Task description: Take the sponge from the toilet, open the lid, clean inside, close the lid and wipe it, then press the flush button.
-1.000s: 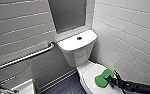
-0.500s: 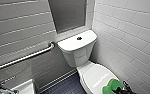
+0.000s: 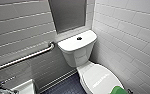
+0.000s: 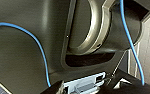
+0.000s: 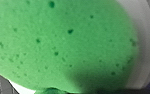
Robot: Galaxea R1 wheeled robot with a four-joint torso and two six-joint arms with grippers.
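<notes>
White tiled walls [image 3: 126,30] close in a narrow corner, with a grey panel [image 3: 68,15] set behind the toilet [image 3: 77,56] and a steel grab bar [image 3: 26,58] slanting along the side wall, placed where someone seated could reach it. The lid [image 3: 98,77] lies shut over the bowl, which gives a broad, flat surface to work on. The sponge [image 3: 120,90] sits at the lid's front edge, at the very bottom of the head view. In the right wrist view its pitted green face looms large against the white plastic, so it seems to be touching the lid, though this close I would not swear to it. Whether the right hand is clamped on it, I cannot tell. The flush button [image 3: 79,38] sits untouched in the middle of the tank cover. The left hand [image 4: 83,87] is drawn in close to the robot's own dark casing, probably to keep it clear of the work, and its state I cannot tell either.
</notes>
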